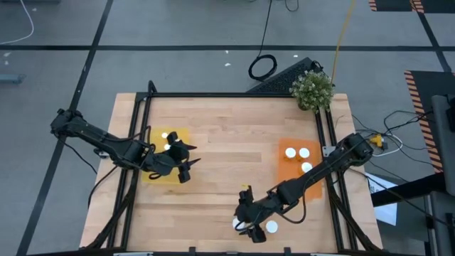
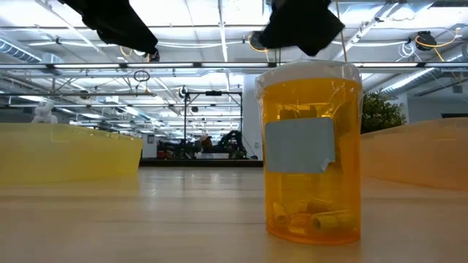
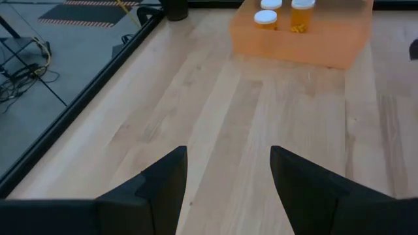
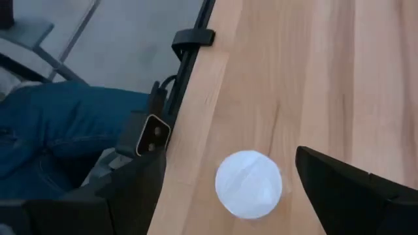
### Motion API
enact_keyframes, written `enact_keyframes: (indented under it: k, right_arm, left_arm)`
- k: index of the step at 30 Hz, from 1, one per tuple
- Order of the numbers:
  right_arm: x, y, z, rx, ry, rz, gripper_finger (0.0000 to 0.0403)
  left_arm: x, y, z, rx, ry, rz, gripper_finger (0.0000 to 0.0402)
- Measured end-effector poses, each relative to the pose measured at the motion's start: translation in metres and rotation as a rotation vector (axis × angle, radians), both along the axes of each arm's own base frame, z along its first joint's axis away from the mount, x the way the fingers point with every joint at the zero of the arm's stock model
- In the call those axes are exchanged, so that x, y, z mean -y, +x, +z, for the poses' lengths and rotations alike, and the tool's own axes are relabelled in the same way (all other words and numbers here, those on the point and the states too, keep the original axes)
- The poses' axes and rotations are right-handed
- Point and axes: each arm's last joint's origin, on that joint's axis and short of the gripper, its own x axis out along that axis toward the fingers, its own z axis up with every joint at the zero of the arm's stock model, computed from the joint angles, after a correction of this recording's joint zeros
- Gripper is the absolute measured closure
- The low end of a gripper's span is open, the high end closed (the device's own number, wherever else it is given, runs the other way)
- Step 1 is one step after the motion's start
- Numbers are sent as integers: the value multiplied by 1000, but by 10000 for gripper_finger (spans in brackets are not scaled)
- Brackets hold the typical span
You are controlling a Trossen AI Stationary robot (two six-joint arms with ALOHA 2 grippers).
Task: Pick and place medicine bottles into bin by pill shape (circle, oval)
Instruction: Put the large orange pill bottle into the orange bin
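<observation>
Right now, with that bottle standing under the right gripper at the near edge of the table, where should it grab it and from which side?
Grip the bottle just under its white cap, coming straight down. It stands upright, cap up, directly between the open right gripper fingers, so closing on the round amber body from above looks easiest. The left gripper waits open by the yellow bin.

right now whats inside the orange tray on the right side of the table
The orange tray holds three white-capped medicine bottles standing upright, seen from above. The left wrist view shows two of them over its wall; the wall hides their lower parts, and the pill shapes cannot be told.
</observation>
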Motion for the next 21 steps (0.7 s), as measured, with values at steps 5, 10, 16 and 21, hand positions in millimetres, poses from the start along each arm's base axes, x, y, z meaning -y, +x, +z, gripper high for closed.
enact_keyframes:
  k: [5, 10, 16, 21]
  right_arm:
    - [-5, 5, -19, -12, -35, -5, 67]
    - [-9, 11, -32, 3, -36, 0, 67]
    - [-9, 12, -37, 6, -62, 16, 67]
    - [-8, 11, -39, -1, -111, 18, 67]
  left_arm:
    - [0, 0, 0, -3, -5, -4, 179]
    - [3, 0, -2, -14, -16, -20, 179]
    - [4, 0, -2, -16, -10, -29, 179]
    - [4, 0, -2, -19, -5, -32, 179]
